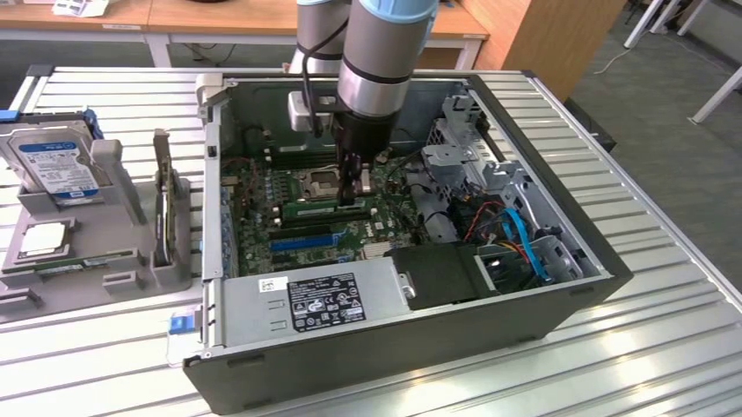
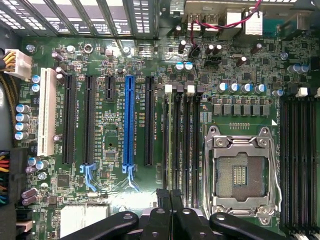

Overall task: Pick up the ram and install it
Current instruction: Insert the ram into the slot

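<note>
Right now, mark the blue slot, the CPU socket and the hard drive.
blue slot (image 2: 129, 120): wrist view, mid-length.
CPU socket (image 2: 240, 174): wrist view, pin field.
hard drive (image 1: 52, 163): exterior view, its label.

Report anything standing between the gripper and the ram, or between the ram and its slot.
Nothing visible does. The shut gripper is right at the ram, a green stick lying along the black motherboard slots beside the CPU socket. Whether it is fully seated cannot be told.
</note>
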Robot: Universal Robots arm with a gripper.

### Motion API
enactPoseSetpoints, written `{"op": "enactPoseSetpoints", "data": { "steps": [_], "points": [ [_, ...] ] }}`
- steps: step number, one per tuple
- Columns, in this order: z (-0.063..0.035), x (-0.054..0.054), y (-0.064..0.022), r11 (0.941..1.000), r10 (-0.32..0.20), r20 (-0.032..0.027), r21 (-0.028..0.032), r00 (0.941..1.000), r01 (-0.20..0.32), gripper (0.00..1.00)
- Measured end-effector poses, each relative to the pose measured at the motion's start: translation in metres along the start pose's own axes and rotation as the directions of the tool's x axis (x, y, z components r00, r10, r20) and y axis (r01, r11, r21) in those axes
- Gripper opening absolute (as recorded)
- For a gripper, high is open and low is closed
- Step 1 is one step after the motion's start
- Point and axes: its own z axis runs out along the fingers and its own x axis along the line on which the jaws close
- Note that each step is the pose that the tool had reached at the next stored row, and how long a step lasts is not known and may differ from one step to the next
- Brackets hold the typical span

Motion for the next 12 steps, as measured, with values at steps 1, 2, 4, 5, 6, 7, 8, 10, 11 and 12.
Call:
{"op": "enactPoseSetpoints", "data": {
  "steps": [1, 2, 4, 5, 6, 7, 8, 10, 11, 12],
  "points": [
    [0.0, 0.0008, 0.0, 1.0, 0.0, 0.0, 0.0, 1.0, 0.0, 0.11],
    [0.0, 0.0012, 0.0, 1.0, 0.0, 0.0, 0.0, 1.0, 0.0, 0.11],
    [0.0, 0.0012, 0.0, 1.0, 0.0, 0.0, 0.0001, 1.0, 0.0, 0.11],
    [0.0, 0.0012, 0.0001, 1.0, 0.0, 0.0, 0.0, 1.0, 0.0, 0.11],
    [0.0, 0.0012, 0.0003, 1.0, 0.0, 0.0, 0.0, 1.0, 0.0, 0.11],
    [0.0, 0.0012, 0.0003, 1.0, 0.0, 0.0, 0.0, 1.0, 0.0, 0.11],
    [0.0, 0.0012, 0.0004, 1.0, 0.0, 0.0, 0.0, 1.0, 0.0, 0.11],
    [0.0, 0.0012, 0.0005, 1.0, 0.0, -0.0001, 0.0001, 1.0, 0.0, 0.11],
    [0.0, 0.0017, 0.0005, 1.0, 0.0, 0.0, 0.0, 1.0, 0.0, 0.11],
    [0.0, 0.0017, 0.0007, 1.0, 0.0, 0.0, 0.0001, 1.0, 0.0, 0.11]
  ]
}}
